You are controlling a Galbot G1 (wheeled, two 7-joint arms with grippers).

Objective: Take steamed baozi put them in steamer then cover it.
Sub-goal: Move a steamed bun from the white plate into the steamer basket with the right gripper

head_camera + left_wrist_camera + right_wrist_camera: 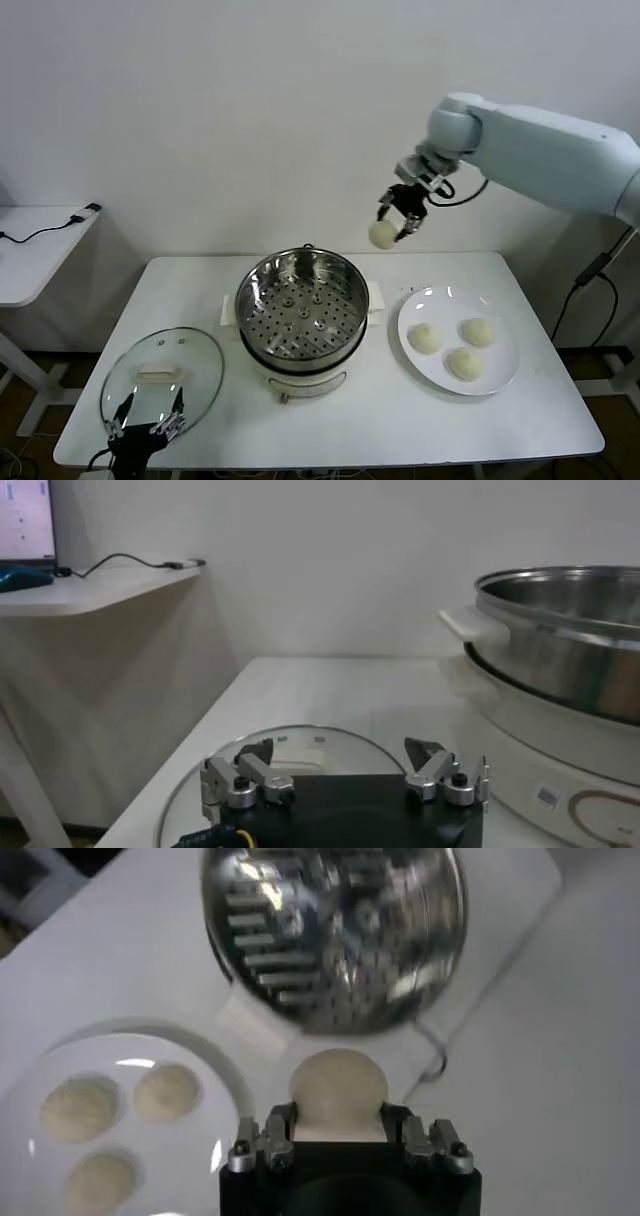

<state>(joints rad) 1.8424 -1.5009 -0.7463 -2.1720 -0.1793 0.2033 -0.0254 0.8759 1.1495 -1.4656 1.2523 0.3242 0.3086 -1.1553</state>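
Observation:
My right gripper (392,227) is shut on one steamed baozi (382,235) and holds it high in the air, above the table behind the steamer's right side; the wrist view shows the bun (337,1088) between the jaws. The steamer (302,305) stands open at the table's middle, its perforated tray empty. Three baozi (463,347) lie on the white plate (503,377) to its right. The glass cover (158,377) lies flat at the front left. My left gripper (147,420) is open and low at the cover's front edge, empty.
A white side table (35,245) with a cable stands to the far left. The steamer's cream handle (468,627) juts toward the cover. The table's front edge is close to the left gripper.

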